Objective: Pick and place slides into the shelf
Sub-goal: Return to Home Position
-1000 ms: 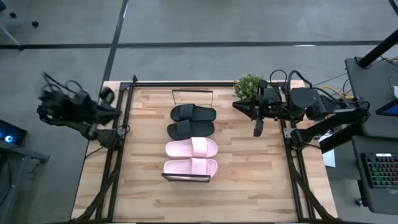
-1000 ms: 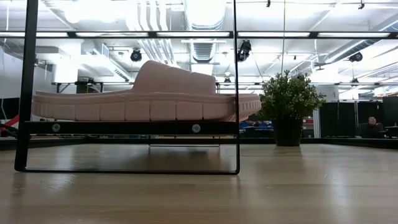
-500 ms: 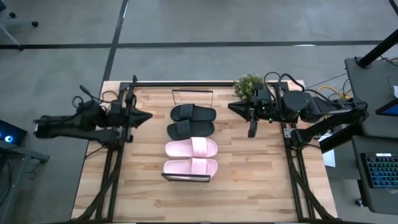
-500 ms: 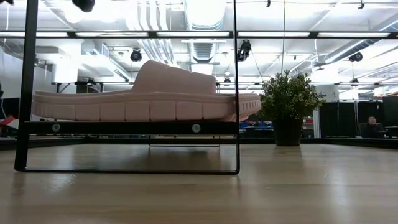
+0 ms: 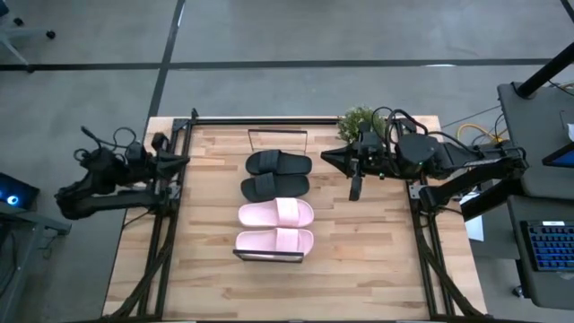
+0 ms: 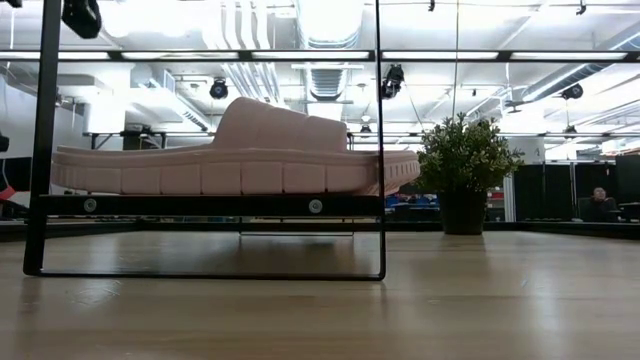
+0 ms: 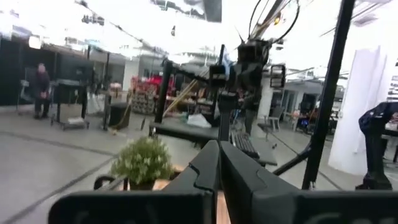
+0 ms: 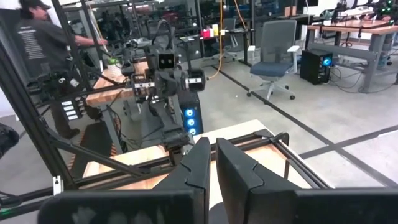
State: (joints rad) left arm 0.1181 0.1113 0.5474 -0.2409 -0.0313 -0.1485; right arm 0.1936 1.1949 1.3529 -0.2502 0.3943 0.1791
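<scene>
**High view.** Four slides lie side by side in one row on the shelf, at mid-table. The two black slides are at the end nearer the plant, and the two pink slides are at the other end.

**Low view.** The end pink slide rests flat on the shelf board.

**Grippers.** The left gripper hangs at the table's left edge. The right gripper is just beside the plant. Both are clear of the slides.

**Wrist views.** Each pair of jaws is together and holds nothing.
</scene>
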